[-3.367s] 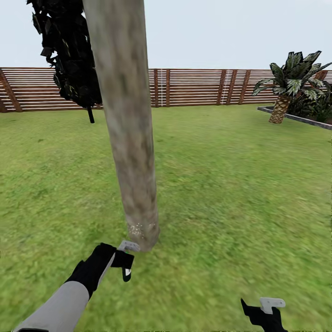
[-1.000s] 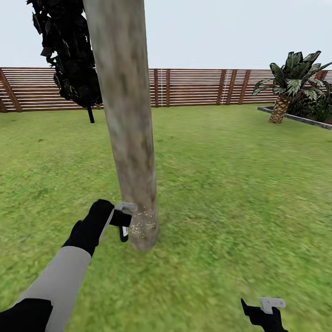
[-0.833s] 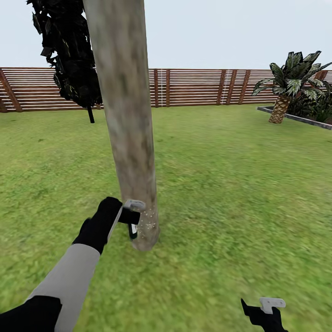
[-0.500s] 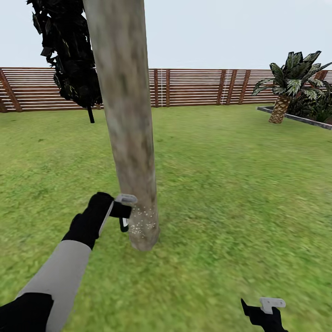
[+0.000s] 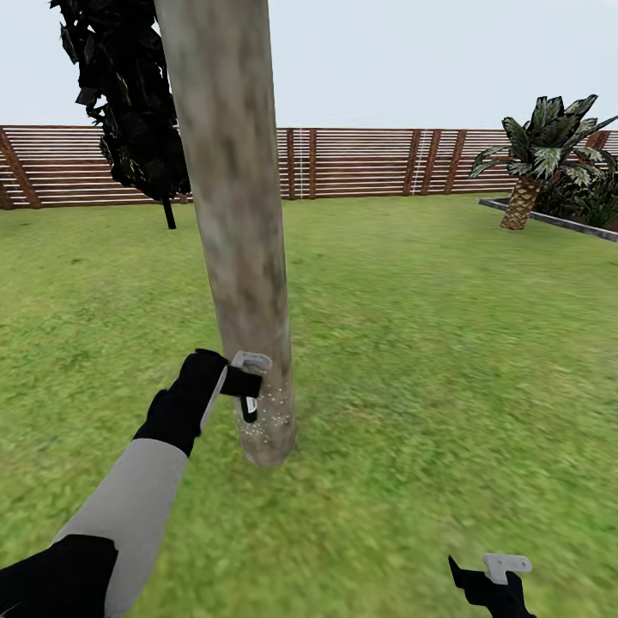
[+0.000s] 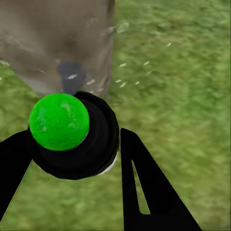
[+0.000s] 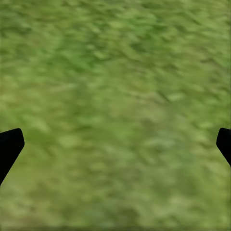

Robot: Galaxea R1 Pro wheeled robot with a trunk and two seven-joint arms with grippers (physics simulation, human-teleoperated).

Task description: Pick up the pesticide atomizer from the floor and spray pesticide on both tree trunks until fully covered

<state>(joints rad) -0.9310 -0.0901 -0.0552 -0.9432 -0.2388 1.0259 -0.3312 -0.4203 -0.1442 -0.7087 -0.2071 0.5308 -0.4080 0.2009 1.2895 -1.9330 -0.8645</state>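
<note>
Left gripper [image 6: 72,159] fingers [image 6: 144,187] clamped on the atomizer [image 6: 72,134], just left of the near trunk [image 5: 245,283], white specks [image 5: 270,416] on its base, right gripper [image 5: 493,579] near right, fingers [image 7: 9,147] spread wide over grass [image 7: 115,110]

Blurred, mottled bright-green grass ground [image 7: 115,96] lies straight ahead of the right gripper [image 7: 115,144], with darker green patches farther out from it and paler, yellowish smears closer in. Two black fingertips [image 7: 9,144] of this gripper poke in at opposite edges (one is a blunt wedge, the other a smaller rounded tip), spread wide apart with bare grass across the whole gap between them. Neither fingertip touches anything, and how near the lawn is cannot be judged.
</note>
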